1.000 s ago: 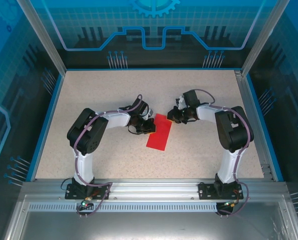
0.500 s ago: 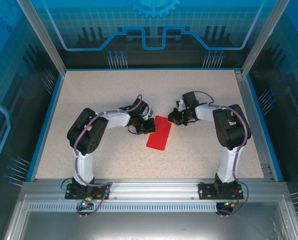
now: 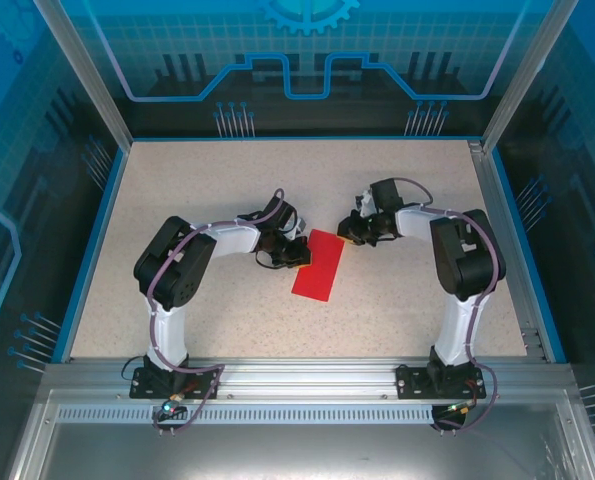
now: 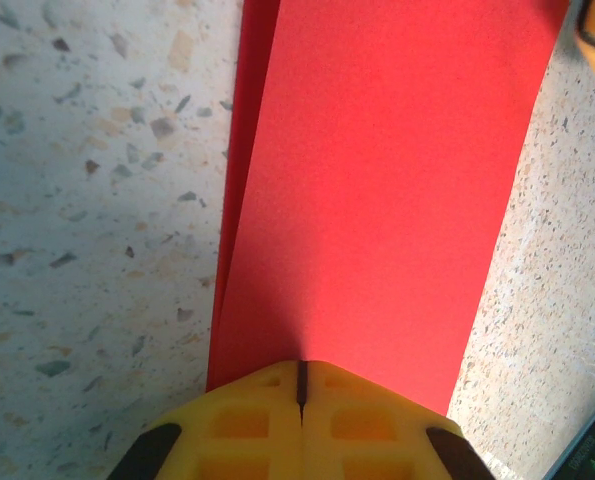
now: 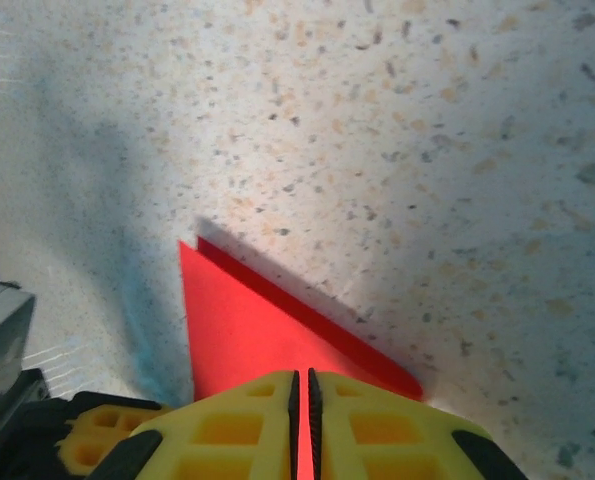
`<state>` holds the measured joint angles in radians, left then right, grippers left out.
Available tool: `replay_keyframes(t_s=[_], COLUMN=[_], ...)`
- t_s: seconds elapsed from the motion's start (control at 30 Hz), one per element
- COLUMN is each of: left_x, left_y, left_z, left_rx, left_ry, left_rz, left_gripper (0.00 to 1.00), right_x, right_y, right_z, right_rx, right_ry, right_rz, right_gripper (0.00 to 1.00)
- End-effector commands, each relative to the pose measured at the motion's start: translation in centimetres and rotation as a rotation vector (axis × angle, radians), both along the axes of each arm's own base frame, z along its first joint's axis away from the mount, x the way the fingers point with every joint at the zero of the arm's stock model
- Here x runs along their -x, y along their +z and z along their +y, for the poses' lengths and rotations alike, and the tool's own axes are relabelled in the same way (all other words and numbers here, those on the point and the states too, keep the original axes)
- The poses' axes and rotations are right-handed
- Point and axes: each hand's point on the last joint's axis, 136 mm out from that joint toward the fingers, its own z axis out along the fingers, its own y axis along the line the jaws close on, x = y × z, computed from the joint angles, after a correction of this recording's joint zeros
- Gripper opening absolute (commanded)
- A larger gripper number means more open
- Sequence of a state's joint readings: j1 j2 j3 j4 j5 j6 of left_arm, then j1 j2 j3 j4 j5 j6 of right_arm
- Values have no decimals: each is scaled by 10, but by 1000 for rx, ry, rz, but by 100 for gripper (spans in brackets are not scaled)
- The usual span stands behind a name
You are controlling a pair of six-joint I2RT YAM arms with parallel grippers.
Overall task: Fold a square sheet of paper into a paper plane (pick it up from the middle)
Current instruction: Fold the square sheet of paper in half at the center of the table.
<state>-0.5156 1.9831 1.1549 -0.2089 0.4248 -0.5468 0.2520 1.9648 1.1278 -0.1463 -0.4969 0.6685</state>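
Thin bright red paper sheet [image 3: 317,268], folded oblong, mid-surface, long axis far-to-near. Left gripper [image 3: 297,252] clenched on its left edge. Right gripper [image 3: 347,233] near-closed over far-right corner, hold unclear.

A red paper [image 3: 315,268], folded to a long rectangle, lies slantwise on the speckled tabletop [image 3: 227,185]. The left claw [image 3: 295,252] meets the paper's left edge near its middle. The right claw [image 3: 348,233] sits at the paper's far right corner.
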Motion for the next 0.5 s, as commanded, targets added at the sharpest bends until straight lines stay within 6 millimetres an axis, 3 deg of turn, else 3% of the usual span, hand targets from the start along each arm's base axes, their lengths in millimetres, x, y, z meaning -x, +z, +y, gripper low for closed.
replay_keyframes(t_s=[0.0, 0.13, 0.37, 0.47], left_x=[27, 27, 27, 27], left_y=[-39, -38, -39, -39], left_z=[22, 22, 23, 22], left_rx=[-135, -134, -141, -138], left_ry=[-3, -2, -2, 1], left_rz=[111, 110, 112, 112], left_gripper=[0, 0, 0, 0], right_x=[1, 5, -15, -19], right_y=[-24, -32, 23, 26], right_z=[-12, -13, 0, -1], right_rx=[60, 63, -55, -63], right_ry=[-27, -27, -17, -21], right_rz=[54, 82, -30, -40], right_gripper=[13, 13, 14, 14])
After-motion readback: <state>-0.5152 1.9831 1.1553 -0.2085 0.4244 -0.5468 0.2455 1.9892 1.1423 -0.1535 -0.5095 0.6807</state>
